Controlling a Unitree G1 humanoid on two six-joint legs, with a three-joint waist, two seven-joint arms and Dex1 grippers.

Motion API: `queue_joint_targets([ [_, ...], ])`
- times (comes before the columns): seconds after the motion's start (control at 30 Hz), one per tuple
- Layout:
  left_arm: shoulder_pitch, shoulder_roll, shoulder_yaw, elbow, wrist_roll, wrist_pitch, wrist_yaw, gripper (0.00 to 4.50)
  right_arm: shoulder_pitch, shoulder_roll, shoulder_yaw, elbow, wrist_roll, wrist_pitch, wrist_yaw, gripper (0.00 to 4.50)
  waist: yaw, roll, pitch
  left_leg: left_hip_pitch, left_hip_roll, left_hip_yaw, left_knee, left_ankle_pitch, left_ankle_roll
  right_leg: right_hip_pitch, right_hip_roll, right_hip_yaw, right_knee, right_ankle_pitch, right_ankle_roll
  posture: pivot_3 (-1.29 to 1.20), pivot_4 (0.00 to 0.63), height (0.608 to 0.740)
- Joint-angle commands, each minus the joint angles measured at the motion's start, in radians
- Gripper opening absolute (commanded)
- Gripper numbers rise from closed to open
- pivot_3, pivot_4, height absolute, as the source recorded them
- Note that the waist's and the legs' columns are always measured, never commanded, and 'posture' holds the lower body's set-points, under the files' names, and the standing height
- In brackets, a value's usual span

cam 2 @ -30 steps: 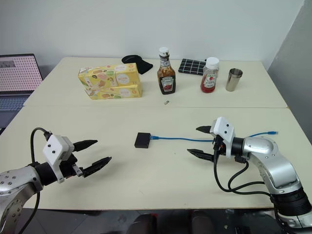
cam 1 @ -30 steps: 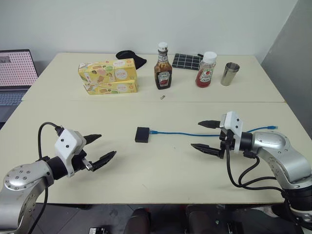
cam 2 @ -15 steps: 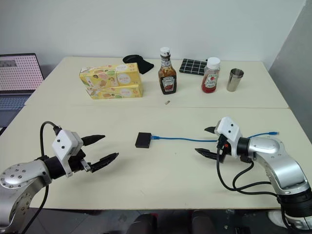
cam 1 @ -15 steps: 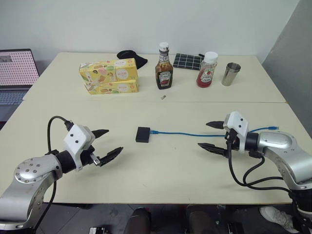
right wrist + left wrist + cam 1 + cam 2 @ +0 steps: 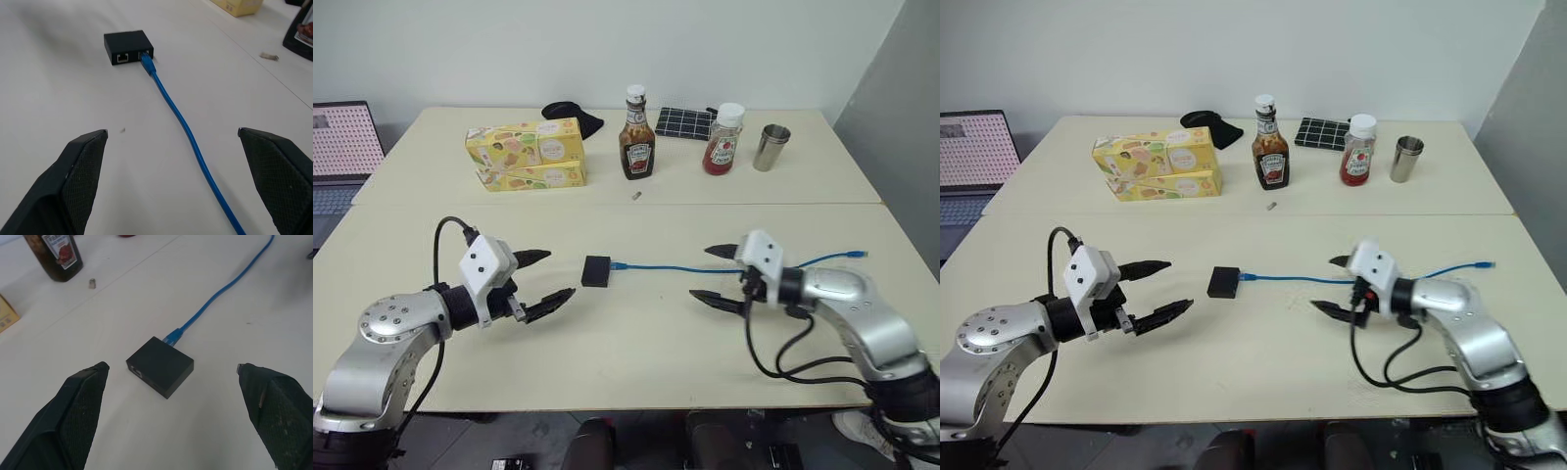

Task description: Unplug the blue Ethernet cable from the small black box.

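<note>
The small black box [image 5: 596,270] lies flat in the middle of the near table, with the blue Ethernet cable [image 5: 671,267] plugged into its right side and running right to a loose plug [image 5: 858,254]. The box [image 5: 160,365] and the cable [image 5: 220,291] lie ahead of my left gripper's fingers in the left wrist view. My left gripper [image 5: 543,275] is open, a short way left of the box, not touching it. My right gripper [image 5: 713,276] is open, its fingers either side of the cable [image 5: 188,132], with the box [image 5: 128,46] farther ahead.
On the far table stand two yellow boxes [image 5: 522,154], a brown sauce bottle [image 5: 634,147], a red sauce bottle [image 5: 722,139], a metal cup [image 5: 768,147], a black cloth lump [image 5: 570,114] and a dark grid panel [image 5: 685,121]. A small metal piece [image 5: 637,196] lies near the seam. A laptop [image 5: 342,147] is at far left.
My left gripper has moved right and forward, closer to the box. My right gripper has hardly moved. Both stay open; box and cable have not moved.
</note>
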Motion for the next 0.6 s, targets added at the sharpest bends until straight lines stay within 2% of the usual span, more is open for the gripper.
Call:
queue_joint_targets([
  [0.03,-0.019,0.030,0.012,0.011,-0.009,-0.018,-0.044,4.47,-0.097,0.070,0.078,0.087,-0.077,-0.050,-0.015,4.50,0.002,0.000,0.000,0.000,0.000,0.000,0.000,0.000,0.000,0.000,0.000,0.000,0.000,0.000,0.000,0.00,0.150,0.740],
  [0.2,-0.022,0.072,0.017,0.052,0.027,-0.051,-0.093,4.47,-0.237,0.221,0.166,0.334,-0.165,-0.119,-0.037,4.50,0.003,0.000,0.000,0.000,0.000,0.000,0.000,0.000,0.000,0.000,0.000,0.000,0.000,0.000,0.000,0.00,0.150,0.740],
  [0.53,0.008,0.088,0.023,0.052,0.043,-0.073,-0.112,4.47,-0.415,0.398,0.236,0.754,-0.298,-0.280,-0.050,4.50,0.002,0.000,0.000,-0.002,0.000,0.002,0.000,0.000,0.000,-0.004,0.000,0.001,0.001,0.000,0.000,0.00,0.150,0.740],
  [0.6,0.019,0.089,0.029,0.045,0.042,-0.072,-0.113,4.50,-0.437,0.407,0.243,0.808,-0.322,-0.322,-0.041,4.16,-0.001,0.001,0.000,-0.002,0.000,0.002,0.000,0.000,0.000,-0.004,0.000,0.001,0.002,0.000,0.000,0.00,0.150,0.740],
])
